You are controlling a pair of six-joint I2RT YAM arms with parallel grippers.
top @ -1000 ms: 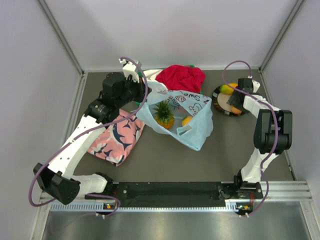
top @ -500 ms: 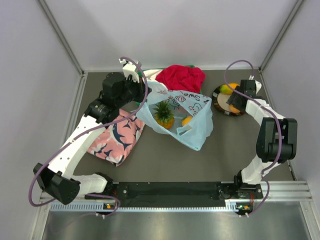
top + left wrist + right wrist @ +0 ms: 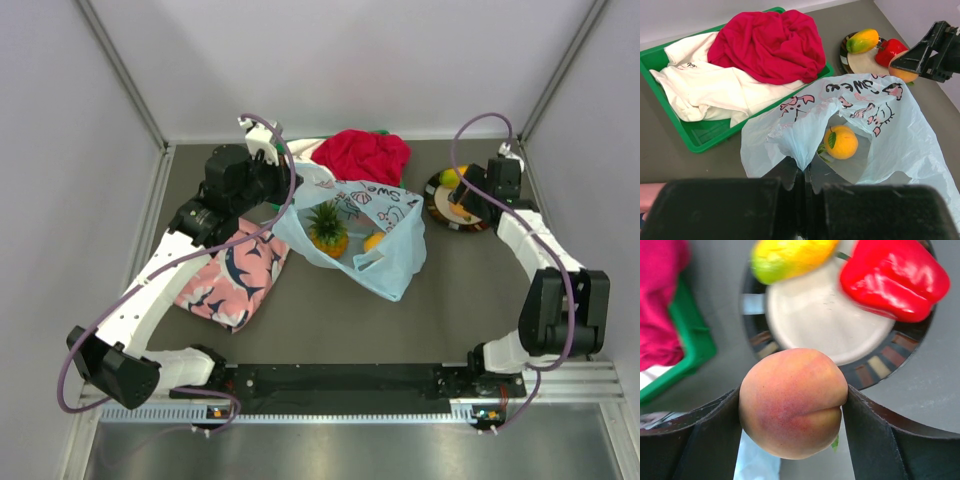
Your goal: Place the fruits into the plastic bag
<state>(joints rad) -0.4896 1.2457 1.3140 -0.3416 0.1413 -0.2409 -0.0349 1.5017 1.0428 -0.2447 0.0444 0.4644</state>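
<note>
The light-blue plastic bag lies open mid-table and shows in the left wrist view. Inside it are the pineapple and a round orange fruit. My left gripper is shut on the bag's edge and holds it up. My right gripper is shut on the peach just above the plate's near rim. The mango and the red pepper-like fruit lie on the plate. The right gripper is right of the bag.
A green tray of red and white clothes stands behind the bag. A pink shark-print cloth lies to the bag's left. Walls close in at the back and on both sides.
The right arm's elbow has swung toward the near right, and its wrist has shifted slightly back over the plate with the peach. The left arm and the bag have not moved.
</note>
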